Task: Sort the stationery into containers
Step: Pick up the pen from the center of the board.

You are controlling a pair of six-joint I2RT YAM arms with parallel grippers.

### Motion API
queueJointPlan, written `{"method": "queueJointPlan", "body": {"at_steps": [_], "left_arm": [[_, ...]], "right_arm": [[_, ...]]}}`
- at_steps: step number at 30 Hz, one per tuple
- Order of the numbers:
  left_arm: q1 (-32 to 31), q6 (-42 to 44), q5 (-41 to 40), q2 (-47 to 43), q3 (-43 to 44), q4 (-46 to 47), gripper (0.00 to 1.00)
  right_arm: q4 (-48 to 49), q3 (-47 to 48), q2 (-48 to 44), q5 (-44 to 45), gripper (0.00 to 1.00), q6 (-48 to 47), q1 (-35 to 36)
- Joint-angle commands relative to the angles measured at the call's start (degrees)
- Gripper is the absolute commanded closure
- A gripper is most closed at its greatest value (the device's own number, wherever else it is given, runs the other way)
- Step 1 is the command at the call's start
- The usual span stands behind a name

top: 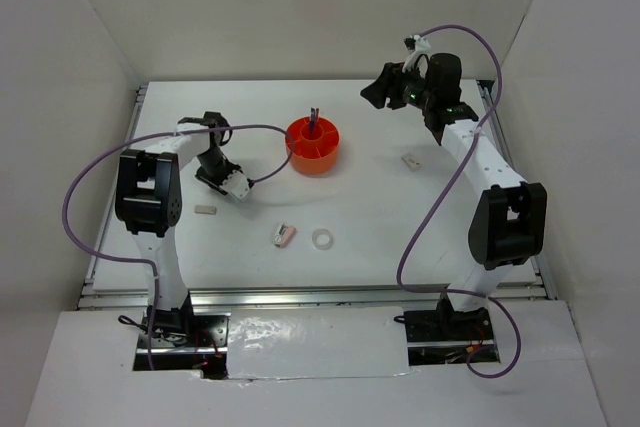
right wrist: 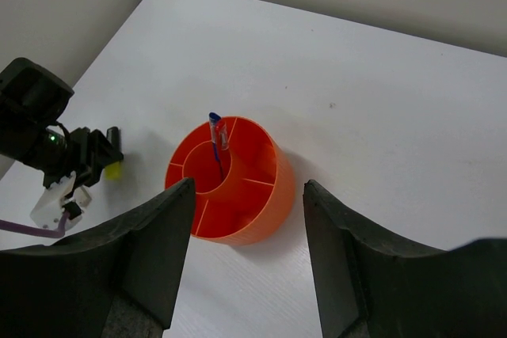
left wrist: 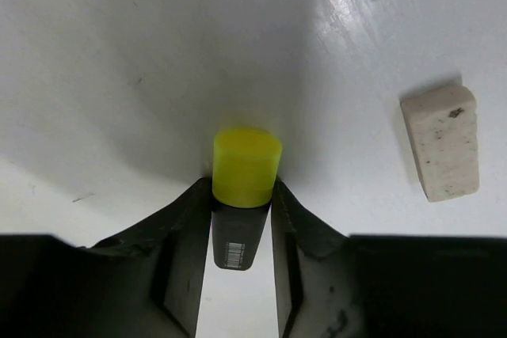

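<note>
The left hand (left wrist: 242, 195) is clamping the yellow piece (left wrist: 246, 165), low over the table (left wrist: 158, 53) at its left side, just beside a white eraser (left wrist: 441, 142). Best bet: lifting straight up, carrying right, releasing low over a compartment of the orange organizer (right wrist: 265, 219). The right hand (right wrist: 249, 187) is hanging spread apart, empty, far right of it.

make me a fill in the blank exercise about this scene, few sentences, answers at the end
1. The piece clamped in the left gripper is coloured ____.
2. The blue pen stands in the ____ cup of the orange organizer.
3. The right gripper is ____, with nothing between its fingers.
4. In the left wrist view, the white eraser lies to the piece's ____.
Missing words: yellow; central; open; right.
</note>
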Motion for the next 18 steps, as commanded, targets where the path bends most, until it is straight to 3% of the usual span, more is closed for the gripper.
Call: {"method": "queueJointPlan", "body": {"at_steps": [1,6,9,12,18], "left_arm": [[-0.9,28.4,4.0,1.5,-2.5,0.4,0.6],[-1.5,23.5,10.3,-0.5,-0.4,0.6,0.77],[-1.6,17.2,21.2,-3.1,2.6,-0.8,0.82],[-1.4,7.9,29.5,-5.9,6.0,-2.9,0.85],[0.9,-17.2,53.9,-9.3,12.6,-3.6,0.88]], "right_arm": [[0.2,-0.7,-3.4,-1.0,0.37,-0.6,-0.2],[-1.1,-1.1,-4.2,-1.0,0.37,-1.2,-0.3],[-1.3,-1.6,-5.0,-1.1,0.37,-1.2,-0.4],[-1.5,-2.4,-5.9,-1.1,0.37,-1.2,-0.8],[-2.4,-3.6,-7.6,-1.9,0.37,-0.9,-2.0]]}}
